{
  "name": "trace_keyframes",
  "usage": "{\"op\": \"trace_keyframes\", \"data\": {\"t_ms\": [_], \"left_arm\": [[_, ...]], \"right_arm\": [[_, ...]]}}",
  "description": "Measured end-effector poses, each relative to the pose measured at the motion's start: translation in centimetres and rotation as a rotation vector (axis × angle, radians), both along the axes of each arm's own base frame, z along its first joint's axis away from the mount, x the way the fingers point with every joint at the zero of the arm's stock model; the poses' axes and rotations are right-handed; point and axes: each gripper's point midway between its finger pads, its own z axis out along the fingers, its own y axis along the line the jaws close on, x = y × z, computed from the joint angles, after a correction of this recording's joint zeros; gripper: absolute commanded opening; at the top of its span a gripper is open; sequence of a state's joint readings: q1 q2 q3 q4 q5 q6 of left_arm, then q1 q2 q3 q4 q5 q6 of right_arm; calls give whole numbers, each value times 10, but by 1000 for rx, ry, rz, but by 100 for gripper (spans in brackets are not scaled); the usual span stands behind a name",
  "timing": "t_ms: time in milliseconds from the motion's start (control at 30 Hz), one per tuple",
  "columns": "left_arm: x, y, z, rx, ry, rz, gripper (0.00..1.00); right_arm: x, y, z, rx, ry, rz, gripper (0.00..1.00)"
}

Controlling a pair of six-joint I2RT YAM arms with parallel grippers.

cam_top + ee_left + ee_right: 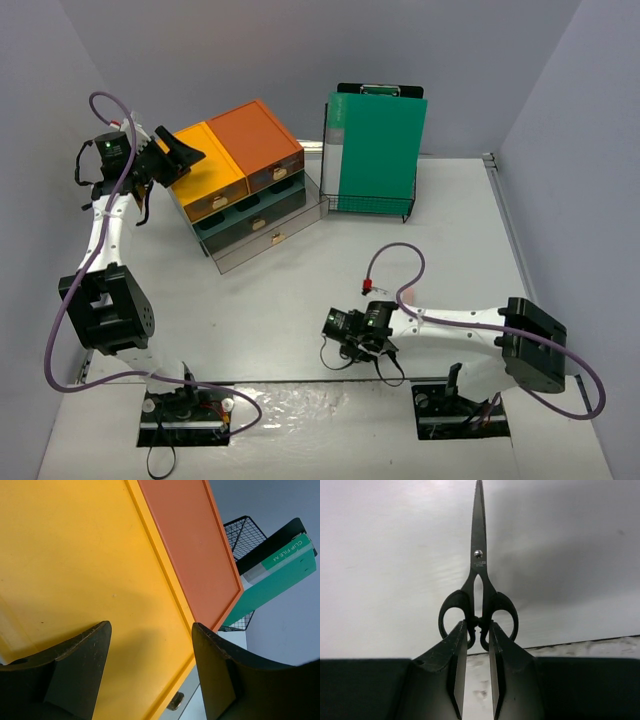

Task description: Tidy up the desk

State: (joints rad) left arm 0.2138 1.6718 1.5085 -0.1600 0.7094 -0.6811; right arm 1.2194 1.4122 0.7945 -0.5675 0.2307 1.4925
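Open desk (pixel 290 300) surrounds the right arm (pixel 450 320) near the front edge. The right jaws clamp the scissors (pixel 479 580) by the handles; the left jaws gape above the yellow drawer top (pixel 75 555).

The top view looks down from above and behind the arm bases over the whole bench (pixel 300 290). The left wrist view hangs close above the drawer unit (pixel 75 555), past the left fingers (pixel 80 670); both views share the green file (pixel 265 587). The right wrist view looks low along the scissors (pixel 479 540), past the right fingers (pixel 445 675).
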Motion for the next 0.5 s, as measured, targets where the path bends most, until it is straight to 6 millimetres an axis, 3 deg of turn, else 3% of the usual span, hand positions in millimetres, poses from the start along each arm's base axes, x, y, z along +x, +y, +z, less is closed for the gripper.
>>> {"op": "trace_keyframes", "data": {"t_ms": [100,200,300,400,500], "left_arm": [[0,0,0,0,0,0,63],[0,0,0,1,0,0,63],[0,0,0,1,0,0,63],[0,0,0,1,0,0,63],[0,0,0,3,-1,-1,63]], "right_arm": [[29,48,51,107,-109,65,0],[65,101,124,239,-238,126,0],[103,129,185,337,-366,144,0],[135,131,209,334,-429,166,0],[174,136,213,340,-461,177,0]]}}
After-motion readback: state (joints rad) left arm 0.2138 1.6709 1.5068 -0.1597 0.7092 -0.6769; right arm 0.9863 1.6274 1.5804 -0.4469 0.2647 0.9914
